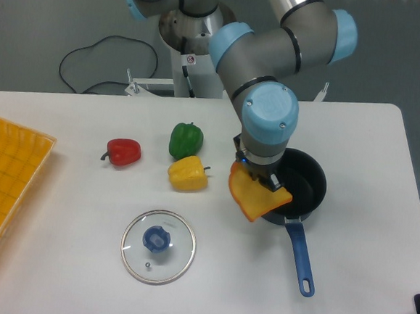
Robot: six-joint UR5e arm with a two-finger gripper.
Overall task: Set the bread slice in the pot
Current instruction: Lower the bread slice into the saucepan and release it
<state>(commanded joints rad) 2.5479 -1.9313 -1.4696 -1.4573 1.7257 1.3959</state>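
The fixed camera looks down on a white table against a grey floor, where a black cable loops to the left of the robot's base. At the left edge lies a yellow mesh tray; what it holds cannot be made out. On the table stand a red bell pepper, a green bell pepper and a yellow bell pepper, the last two just beside each other. A round glass lid with a blue knob lies flat, well apart from the pot. The pot is a black saucepan with a blue handle pointing toward the camera; the visible part of its inside shows nothing. The gripper has its jaws clamped on the bread slice, held tilted in the air above the pot's left rim.
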